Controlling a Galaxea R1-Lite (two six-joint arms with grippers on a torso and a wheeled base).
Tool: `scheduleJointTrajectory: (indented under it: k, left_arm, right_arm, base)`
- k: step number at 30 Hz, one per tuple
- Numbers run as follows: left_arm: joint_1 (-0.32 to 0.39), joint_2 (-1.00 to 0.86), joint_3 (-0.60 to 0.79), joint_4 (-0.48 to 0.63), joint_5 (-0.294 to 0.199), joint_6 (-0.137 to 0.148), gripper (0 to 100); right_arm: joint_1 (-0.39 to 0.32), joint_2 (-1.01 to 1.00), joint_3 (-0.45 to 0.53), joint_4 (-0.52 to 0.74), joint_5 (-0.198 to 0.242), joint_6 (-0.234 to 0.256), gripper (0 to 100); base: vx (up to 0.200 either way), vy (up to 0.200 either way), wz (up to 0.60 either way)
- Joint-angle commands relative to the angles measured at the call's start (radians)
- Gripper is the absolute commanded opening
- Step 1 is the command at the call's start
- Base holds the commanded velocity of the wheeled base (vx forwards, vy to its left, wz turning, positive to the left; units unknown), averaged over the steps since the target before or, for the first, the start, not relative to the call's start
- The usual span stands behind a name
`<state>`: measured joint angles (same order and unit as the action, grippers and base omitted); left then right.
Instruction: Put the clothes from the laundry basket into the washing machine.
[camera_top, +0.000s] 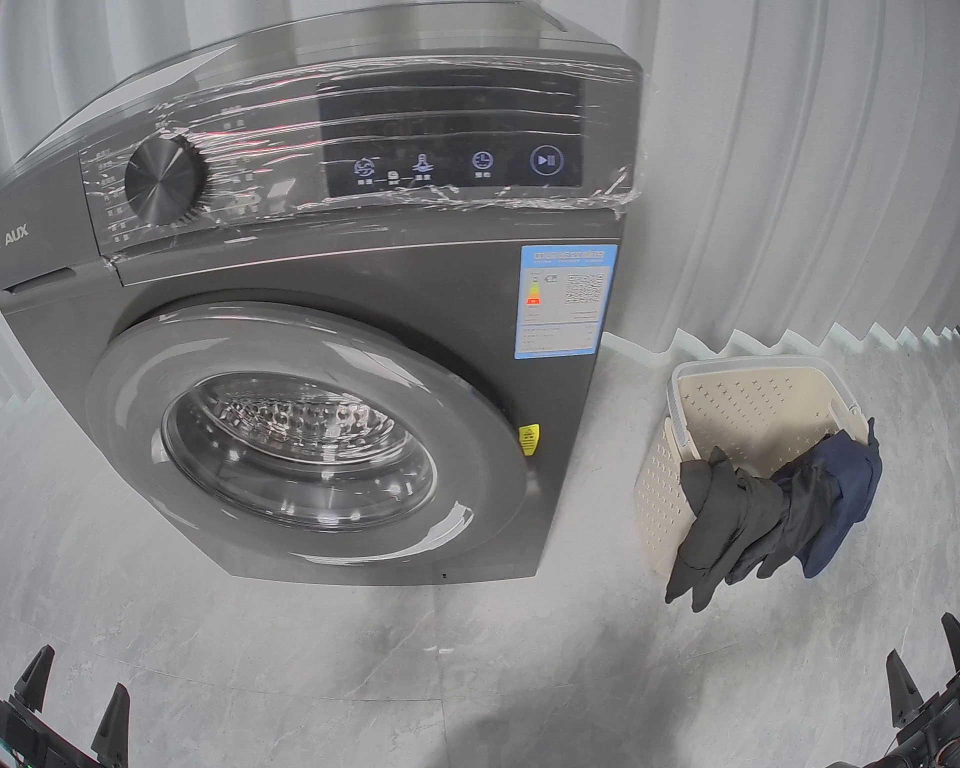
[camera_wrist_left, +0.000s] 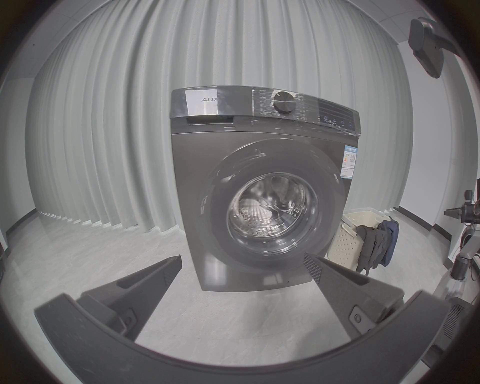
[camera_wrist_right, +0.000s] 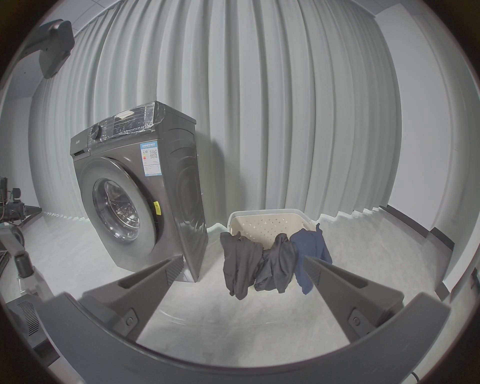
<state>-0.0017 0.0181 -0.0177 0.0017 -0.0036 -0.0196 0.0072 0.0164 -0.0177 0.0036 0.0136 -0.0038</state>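
On the floor ahead, in the head view, a grey washing machine (camera_top: 330, 300) stands to the left with its round door (camera_top: 300, 450) slightly ajar. Just beside it on the right sits a cream laundry basket (camera_top: 700, 385). Three dark clothes (camera_top: 770, 515) hang over the basket's near rim, their long sides running down toward the floor. The left tool (camera_top: 80, 675) and right tool (camera_top: 920, 640) sit low at the near corners, both spread apart and holding nothing. The clothes lie forward of the right tool, well apart from it, and the left tool is farther from them.

In the left wrist view, the left tool (camera_wrist_left: 242, 259) is released and empty, and it looks straight at the machine's slightly open door (camera_wrist_left: 272, 212).

In the right wrist view, the right tool (camera_wrist_right: 243, 260) is also released and empty. The hanging clothes (camera_wrist_right: 272, 262) are framed between its two fingers, straight ahead. The right arm looks the better placed to take them, but the door probably has to be opened wider first, and the left arm faces it.
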Motion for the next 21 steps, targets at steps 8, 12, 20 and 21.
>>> scheduleJointTrajectory:
  k: [8,12,20,21]
  left_arm:
    - [0.0,-0.015,0.016,0.001,-0.001,0.0,100]
    - [0.0,-0.015,0.016,0.001,-0.001,-0.002,100]
    - [0.0,-0.015,0.016,0.0,-0.001,-0.002,100]
    - [0.0,-0.015,0.016,0.0,-0.001,-0.003,100]
  right_arm:
    - [0.0,-0.016,0.016,-0.001,0.0,-0.001,100]
    - [0.0,-0.016,0.016,-0.002,0.0,-0.001,100]
    - [0.0,-0.016,0.016,-0.002,0.0,-0.001,100]
    - [-0.001,-0.016,0.016,-0.002,0.0,-0.001,100]
  base:
    - [0.0,0.0,0.0]
    - [0.0,0.0,0.0]
    - [0.0,0.175,0.0]
    - [0.0,0.2,0.0]
